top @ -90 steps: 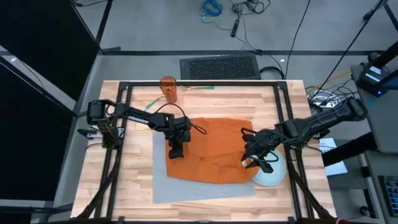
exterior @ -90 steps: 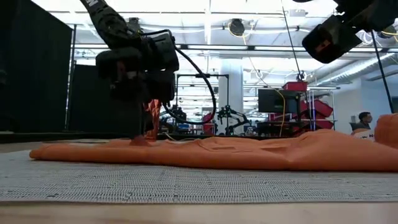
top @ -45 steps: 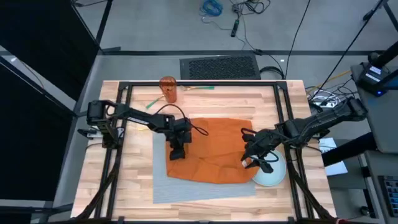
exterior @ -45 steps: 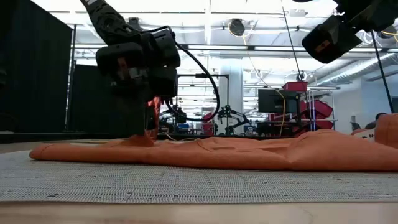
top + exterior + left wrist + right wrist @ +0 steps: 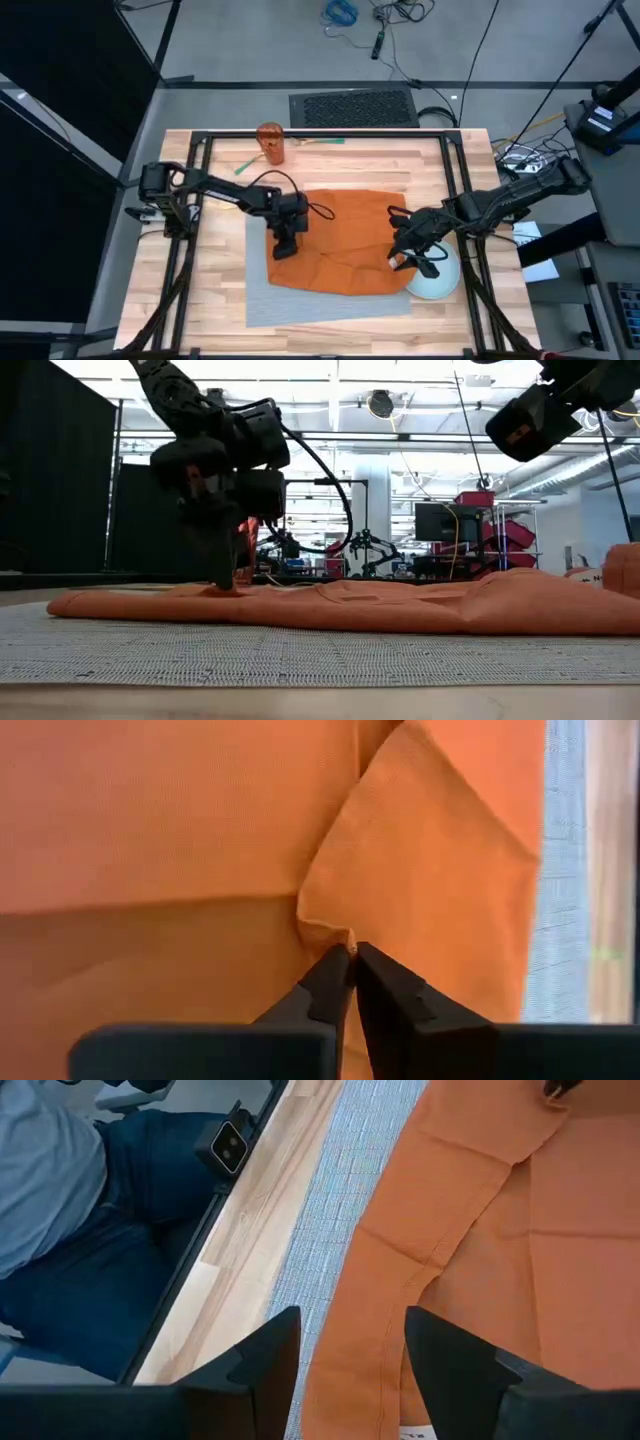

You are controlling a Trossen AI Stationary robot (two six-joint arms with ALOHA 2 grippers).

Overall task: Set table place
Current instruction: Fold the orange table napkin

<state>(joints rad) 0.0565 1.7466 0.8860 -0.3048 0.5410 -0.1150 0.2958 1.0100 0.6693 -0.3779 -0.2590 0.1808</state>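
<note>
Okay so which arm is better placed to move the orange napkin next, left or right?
Probably the left. Its left gripper is shut on a fold of the orange napkin over the grey placemat. The right gripper hangs open above the napkin's edge, holding nothing.

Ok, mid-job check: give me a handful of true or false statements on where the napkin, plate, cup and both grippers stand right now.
1. The left gripper is shut, pinching a fold of the orange napkin. True.
2. The napkin lies folded neatly beside the placemat. False: it is spread, rumpled, on top of the placemat.
3. The right gripper is open above the napkin's edge, holding nothing. True.
4. The plate sits in the centre of the placemat. False: it is at the mat's right edge, by the right gripper.
5. The orange cup stands on the napkin. False: it stands on the bare table, at the far edge.
</note>
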